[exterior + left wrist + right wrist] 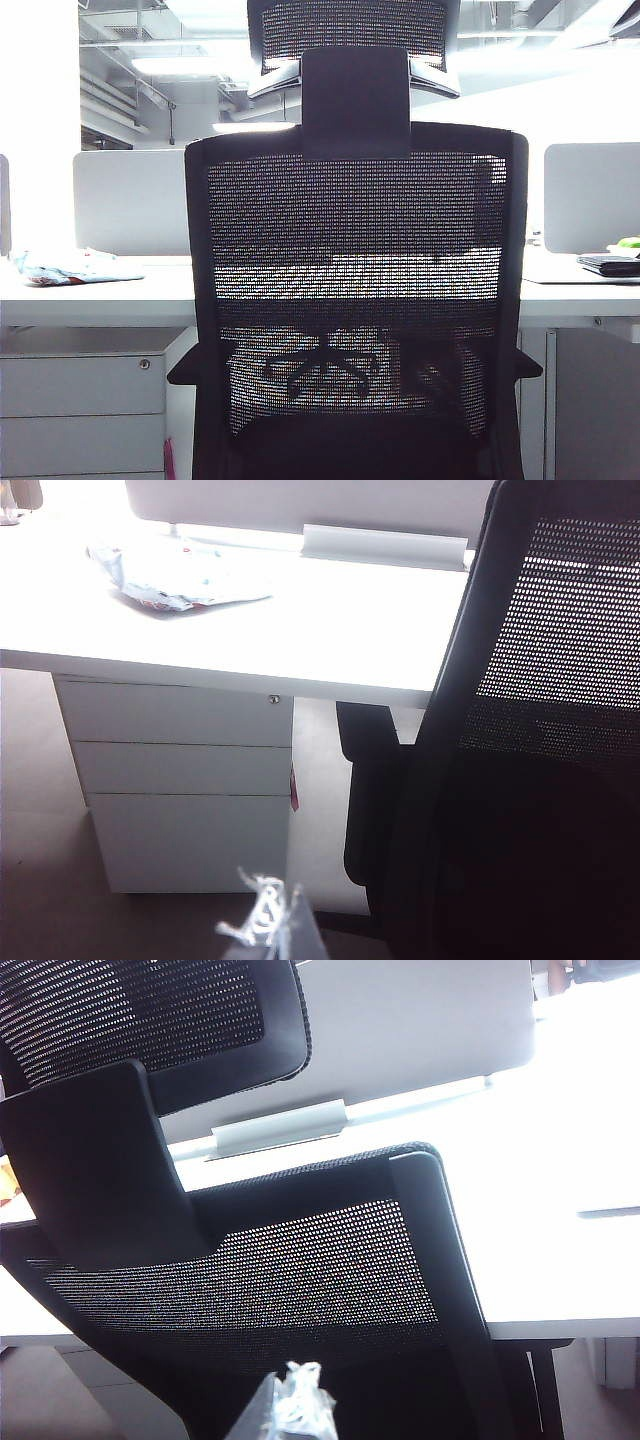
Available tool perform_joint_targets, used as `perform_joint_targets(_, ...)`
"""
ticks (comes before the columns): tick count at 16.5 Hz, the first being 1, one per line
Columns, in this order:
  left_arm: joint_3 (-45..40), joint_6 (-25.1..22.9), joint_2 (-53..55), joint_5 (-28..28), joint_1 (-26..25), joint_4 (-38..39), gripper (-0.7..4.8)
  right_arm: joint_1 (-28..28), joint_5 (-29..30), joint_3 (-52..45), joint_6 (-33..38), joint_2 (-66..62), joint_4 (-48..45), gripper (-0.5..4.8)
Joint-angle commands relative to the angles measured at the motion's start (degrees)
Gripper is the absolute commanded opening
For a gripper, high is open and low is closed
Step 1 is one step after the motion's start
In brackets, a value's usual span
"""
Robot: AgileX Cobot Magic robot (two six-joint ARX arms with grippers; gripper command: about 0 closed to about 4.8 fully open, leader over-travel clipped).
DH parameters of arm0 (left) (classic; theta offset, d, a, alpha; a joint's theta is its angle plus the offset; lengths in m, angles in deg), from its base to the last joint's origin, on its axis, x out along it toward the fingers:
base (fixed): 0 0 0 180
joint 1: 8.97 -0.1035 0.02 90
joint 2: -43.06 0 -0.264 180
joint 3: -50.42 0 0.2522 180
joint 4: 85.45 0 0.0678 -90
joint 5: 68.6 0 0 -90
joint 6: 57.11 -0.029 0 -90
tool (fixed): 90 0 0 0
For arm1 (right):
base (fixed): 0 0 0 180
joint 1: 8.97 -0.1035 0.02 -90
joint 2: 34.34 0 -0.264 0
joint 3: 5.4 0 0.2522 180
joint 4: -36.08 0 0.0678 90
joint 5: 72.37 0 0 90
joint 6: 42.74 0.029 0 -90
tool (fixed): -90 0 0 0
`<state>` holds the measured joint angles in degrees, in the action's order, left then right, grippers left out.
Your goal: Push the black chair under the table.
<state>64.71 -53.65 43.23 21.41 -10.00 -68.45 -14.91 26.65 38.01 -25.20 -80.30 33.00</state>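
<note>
- While I watch the exterior view, the table (pixel 90 300) runs across the whole width, white top with pale grey divider panels (pixel 130 200) standing along its far edge.
- Filling the middle of that view, the black chair (pixel 355 300) stands upright with its mesh back toward the camera, its headrest (pixel 350 30) above the back and the table top showing through the mesh; its seat looks partly in under the top, though I cannot tell how far.
- Under the table top, beside the chair on the left, sits the light grey drawer cabinet (pixel 180 770), apart from the chair's armrest (pixel 365 735).
- On the table top above the cabinet lies a crumpled pale bag (pixel 170 575); I cannot tell what it holds.
- On the right end of the top I see a dark flat object (pixel 608 264), too small to name.
- My left gripper (pixel 270 925) shows only as a pale tip low in its wrist view, just beside the chair's left edge and apart from it; I cannot tell how its jaws stand.
- My right gripper (pixel 290 1405) shows likewise as a pale tip close behind the chair's mesh back (pixel 300 1270); whether it touches the mesh, or how wide it is, I cannot tell.
</note>
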Motion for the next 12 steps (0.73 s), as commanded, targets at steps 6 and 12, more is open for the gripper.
perform_joint_targets(6,-0.02,-0.22,0.07,0.26,-0.13,-0.63,-0.04,1.9,-6.45,-1.84,-21.33,17.09,21.53,-0.05)
perform_joint_targets(12,-0.02,-0.22,0.07,0.22,-0.13,-0.61,-0.04,6.45,-15.1,-18.12,-22.01,34.84,19.19,-0.05)
